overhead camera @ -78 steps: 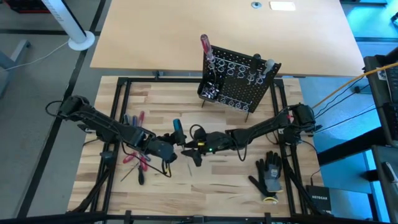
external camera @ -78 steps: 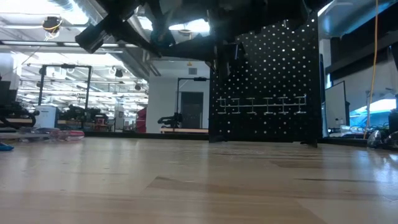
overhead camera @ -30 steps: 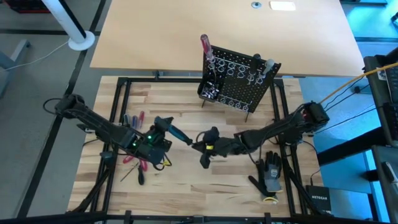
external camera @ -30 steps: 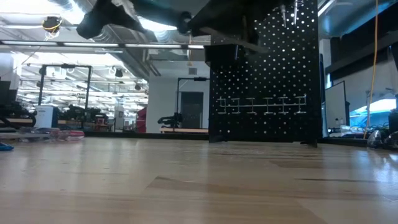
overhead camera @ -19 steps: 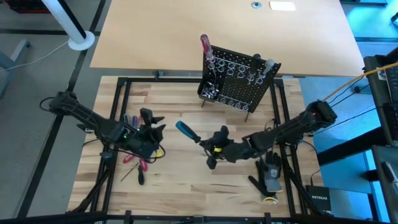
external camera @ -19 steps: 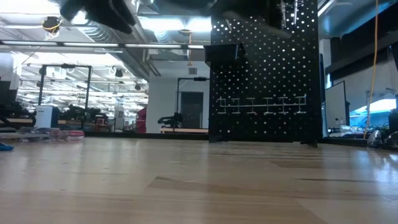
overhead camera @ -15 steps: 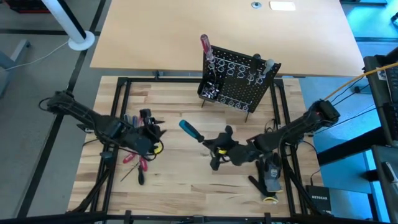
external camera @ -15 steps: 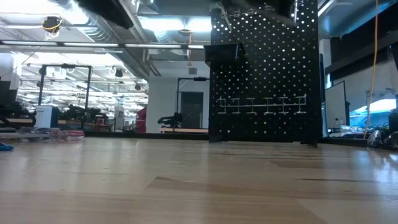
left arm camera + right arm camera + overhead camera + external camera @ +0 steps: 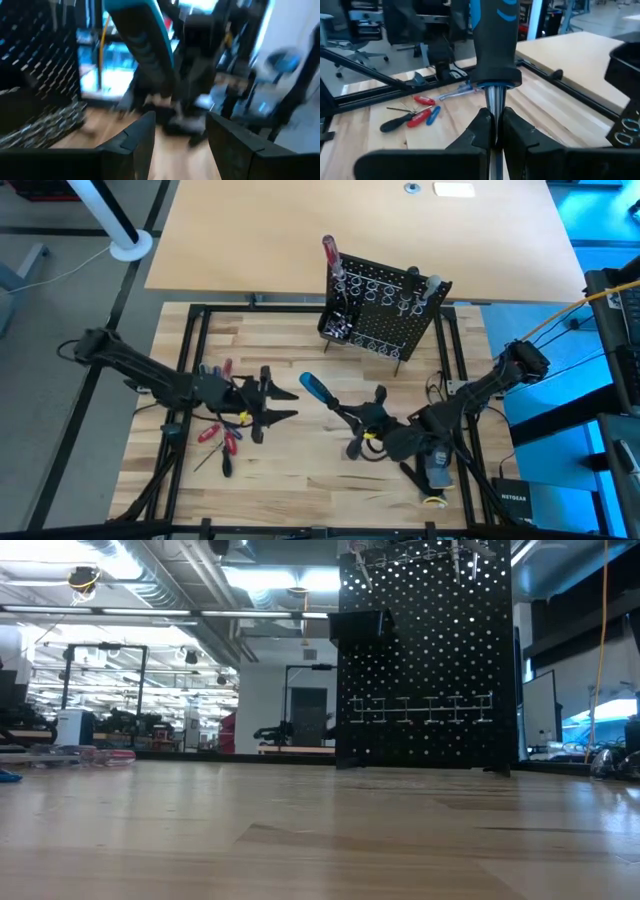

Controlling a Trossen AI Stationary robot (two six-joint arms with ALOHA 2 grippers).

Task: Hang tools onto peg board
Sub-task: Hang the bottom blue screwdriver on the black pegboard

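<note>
Between the two arms, over the pale wooden table [image 9: 300, 470], the right claw [image 9: 493, 131] is pinched tight on the silver shaft of a blue-and-black-handled screwdriver [image 9: 322, 393], the handle angled away from the claw toward the left arm. Left claw [image 9: 280, 404] sits just beside that handle, not touching, fingers [image 9: 227, 137] spread and holding nothing. Behind the left claw, loose on the table: small red, blue and black-handled screwdrivers [image 9: 217, 435]. Black perforated metal peg board [image 9: 385, 310] stands well beyond both claws at the table's far edge, a red-handled tool [image 9: 329, 254] already upright in one corner ring. Black-and-grey work glove [image 9: 436, 458] lies beside the right arm.
</note>
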